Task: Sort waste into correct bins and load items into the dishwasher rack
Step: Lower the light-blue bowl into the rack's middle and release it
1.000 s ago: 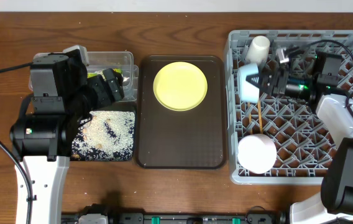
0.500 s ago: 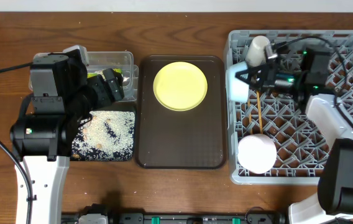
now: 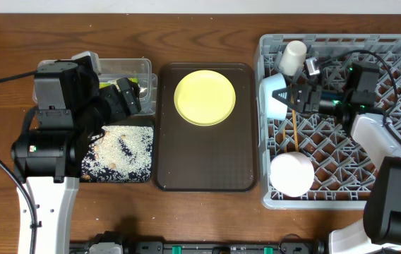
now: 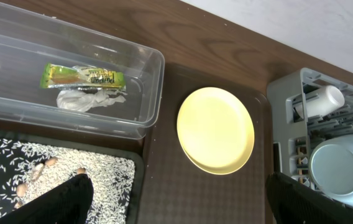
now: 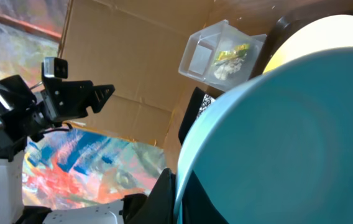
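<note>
Your right gripper [image 3: 294, 97] is clamped on the rim of the light blue bowl [image 3: 274, 95], which is tipped on its side inside the dishwasher rack [image 3: 265, 162], near the small white cup [image 3: 292, 56]. Your left gripper [image 3: 125, 95] hangs spread wide over the clear tub [image 3: 144, 70]. You have the yellow plate [image 3: 205, 97] lying on the brown serving tray [image 3: 207, 169].

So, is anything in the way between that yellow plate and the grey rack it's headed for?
Nothing lies between the yellow plate and the rack. But the rack's near side is crowded: the blue bowl, a cup, chopsticks and a white bowl.
</note>
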